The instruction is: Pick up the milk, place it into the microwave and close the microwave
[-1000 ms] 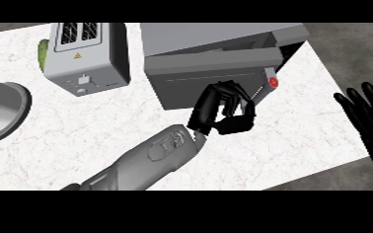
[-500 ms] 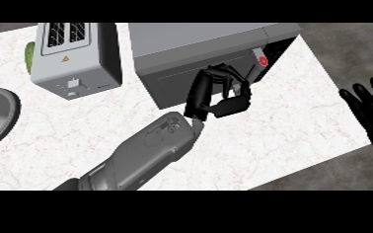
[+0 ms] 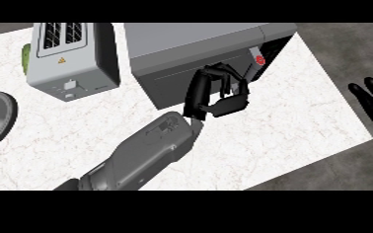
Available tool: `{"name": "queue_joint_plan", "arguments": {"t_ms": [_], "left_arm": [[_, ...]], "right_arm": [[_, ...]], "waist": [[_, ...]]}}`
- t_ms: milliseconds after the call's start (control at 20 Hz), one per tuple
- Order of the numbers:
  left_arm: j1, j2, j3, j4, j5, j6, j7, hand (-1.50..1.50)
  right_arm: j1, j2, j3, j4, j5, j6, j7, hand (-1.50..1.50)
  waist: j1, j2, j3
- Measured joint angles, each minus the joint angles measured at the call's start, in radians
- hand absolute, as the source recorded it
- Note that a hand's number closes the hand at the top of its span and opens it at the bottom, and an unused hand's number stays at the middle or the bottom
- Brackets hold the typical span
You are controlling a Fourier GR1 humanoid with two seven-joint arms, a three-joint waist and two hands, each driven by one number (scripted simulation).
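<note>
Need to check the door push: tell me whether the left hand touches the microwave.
Cannot tell. In the head view the left hand curls its fingers over the front of the microwave, but the steep angle shows neither contact nor a gap.

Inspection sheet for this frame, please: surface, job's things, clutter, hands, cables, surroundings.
Surface: white marbled counter.
Job's things: microwave at the back, door looks shut; milk not seen.
Clutter: toaster left of the microwave; green thing beside the toaster; round grey dish cut off at the left edge.
Hands: left hand curled against the microwave's front; right hand open, resting at the right edge.
Cables: nothing seen.
Surroundings: dark floor beyond the counter.
</note>
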Motion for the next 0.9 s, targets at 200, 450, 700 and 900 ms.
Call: {"name": "queue_joint_plan", "arguments": {"t_ms": [200, 450, 700, 900], "left_arm": [[0.001, 0.000, 0.000, 0.007, 0.019, 0.002, -0.039, 1.50], [-0.002, 0.000, -0.006, 0.012, 0.046, -0.002, -0.074, 1.50], [-0.001, 0.000, -0.007, 0.018, 0.070, -0.003, -0.110, 1.50], [-0.004, 0.000, -0.012, 0.025, 0.087, -0.008, -0.134, 1.50]], "right_arm": [[-0.013, -0.010, -0.008, -0.008, -0.027, -0.003, 0.011, -1.50], [-0.029, -0.025, -0.014, -0.012, -0.055, -0.006, 0.031, -1.50], [-0.036, -0.041, -0.027, -0.013, -0.083, -0.011, 0.047, -1.50], [-0.048, -0.056, -0.039, -0.013, -0.107, -0.015, 0.061, -1.50]], "waist": [[-0.007, 0.001, 0.001], [-0.008, 0.004, 0.001], [-0.015, 0.004, 0.002], [-0.015, 0.005, 0.002]]}}
